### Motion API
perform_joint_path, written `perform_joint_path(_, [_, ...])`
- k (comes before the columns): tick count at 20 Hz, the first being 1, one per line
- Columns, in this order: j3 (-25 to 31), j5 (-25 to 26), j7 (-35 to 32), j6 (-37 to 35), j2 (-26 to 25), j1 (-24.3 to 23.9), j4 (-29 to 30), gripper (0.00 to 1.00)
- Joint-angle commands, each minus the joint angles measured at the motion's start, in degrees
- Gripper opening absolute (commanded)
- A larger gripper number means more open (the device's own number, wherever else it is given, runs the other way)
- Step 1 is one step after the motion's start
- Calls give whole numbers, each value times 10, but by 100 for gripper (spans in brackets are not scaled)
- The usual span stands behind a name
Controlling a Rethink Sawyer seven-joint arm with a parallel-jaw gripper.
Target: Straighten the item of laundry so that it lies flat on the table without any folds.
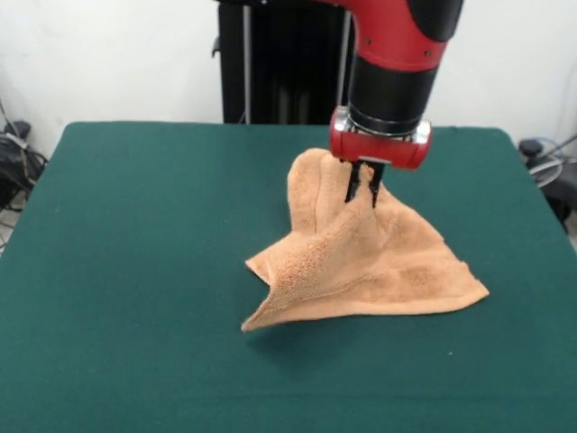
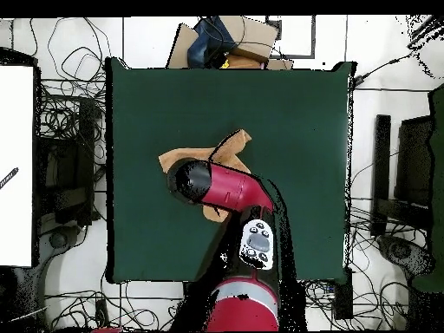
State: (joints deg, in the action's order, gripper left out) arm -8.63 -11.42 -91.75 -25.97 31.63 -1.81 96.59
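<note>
The item of laundry [image 1: 361, 262] is a light orange-tan terry towel near the middle of the dark green table [image 1: 135, 271]. My gripper [image 1: 363, 188] is shut on a pinch of the towel near its upper middle and holds it up into a tent. The towel's lower edge and right corner drape onto the table, while the front-left corner hangs curled just above the cloth. In the overhead view the arm covers most of the towel [image 2: 227, 153], and the gripper itself is hidden under the wrist.
Cables, boxes and equipment lie on the floor around the table [image 2: 295, 113]. A cardboard box [image 2: 234, 39] sits just beyond the table's far edge in the overhead view. The arm's pedestal stands at the table's other edge.
</note>
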Motion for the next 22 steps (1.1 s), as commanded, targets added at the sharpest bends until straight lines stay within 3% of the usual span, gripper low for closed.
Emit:
perform_joint_path(1, [32,-19,-121,30,33,-8,32,0])
perform_joint_path(12, [60,-19,-105,60,72,-45,89,0])
perform_joint_path(22, [48,-20,-119,62,90,-32,112,0])
